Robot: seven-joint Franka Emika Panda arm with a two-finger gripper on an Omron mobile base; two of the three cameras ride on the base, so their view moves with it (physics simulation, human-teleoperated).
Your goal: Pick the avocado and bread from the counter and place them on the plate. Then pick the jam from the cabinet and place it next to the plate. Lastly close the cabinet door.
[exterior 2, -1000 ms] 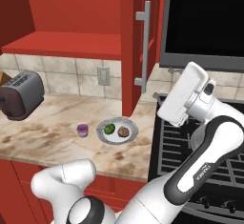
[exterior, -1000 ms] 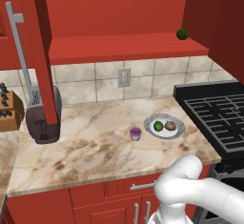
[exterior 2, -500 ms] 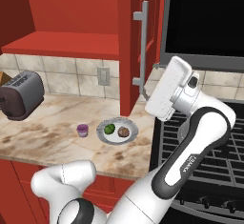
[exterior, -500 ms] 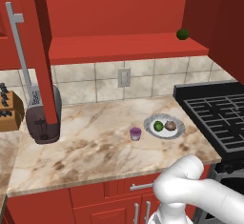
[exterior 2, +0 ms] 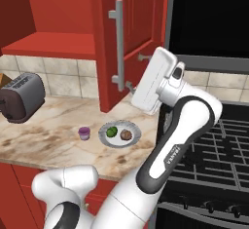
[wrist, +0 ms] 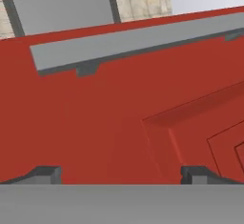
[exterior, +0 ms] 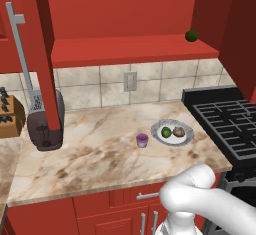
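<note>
Knife block (exterior: pixel 11 116): far left edge of the left base view, on the counter, clear of the work.
Toaster (exterior: pixel 46 125): left of centre in that view, dark, standing against the tiled wall, partly behind the open door.
Left cabinet door (exterior: pixel 44 64): upper left, swung out toward the camera with its silver bar handle (exterior: pixel 21 51) on the outer face; open, so the shelf was reachable.
Counter (exterior: pixel 100 159): beige marble across the middle, carrying everything below.
Jam (exterior: pixel 142 140): centre of the left base view, upright on the counter just left of the plate, near it but apart; placed as the task asks.
Plate (exterior: pixel 186 138): right of centre, fluted rim, holding both foods.
Avocado (exterior: pixel 166 132): left half of the plate, bright green.
Bread (exterior: pixel 178 132): right half of the plate, beside the avocado, possibly touching it.
Dark green ball (exterior: pixel 191 35): upper right, on the red cabinet shelf.
Right cabinet door (exterior 2: pixel 127 38): upper middle of the right base view, standing open; the last step looks unfinished.
Gripper (wrist: pixel 121 174): raised at centre right of the right base view, facing the door's red panel beside its handle; jaws spread wide, empty, already pushing the door shut.
Stove (exterior: pixel 230 124): right edge, black grates.
</note>
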